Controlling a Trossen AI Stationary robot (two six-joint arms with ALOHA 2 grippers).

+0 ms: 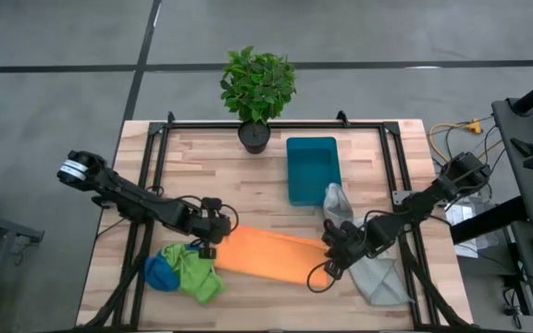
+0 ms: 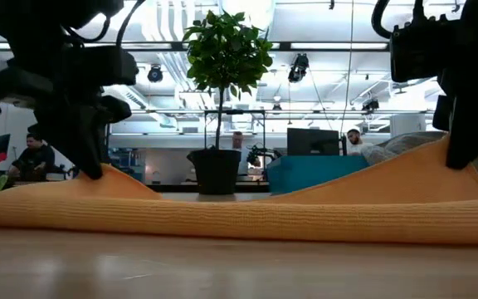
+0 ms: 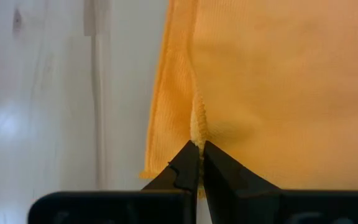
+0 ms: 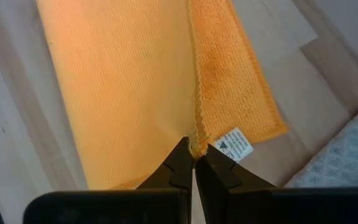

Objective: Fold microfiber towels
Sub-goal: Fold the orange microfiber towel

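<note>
Orange microfiber towel (image 1: 268, 254) lies near the table's (image 1: 368, 157) six-o'clock edge, long axis nine to three. Your left claw (image 1: 213, 233) is clamped on its nine-o'clock end, your right claw (image 1: 333, 250) on the three-o'clock end.

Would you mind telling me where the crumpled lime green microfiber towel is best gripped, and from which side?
Grip a raised fold of the lime green microfiber towel from above on its near-right side: it lies bunched against the blue microfiber towel, so that side looks freest, and no flat corner shows.
</note>
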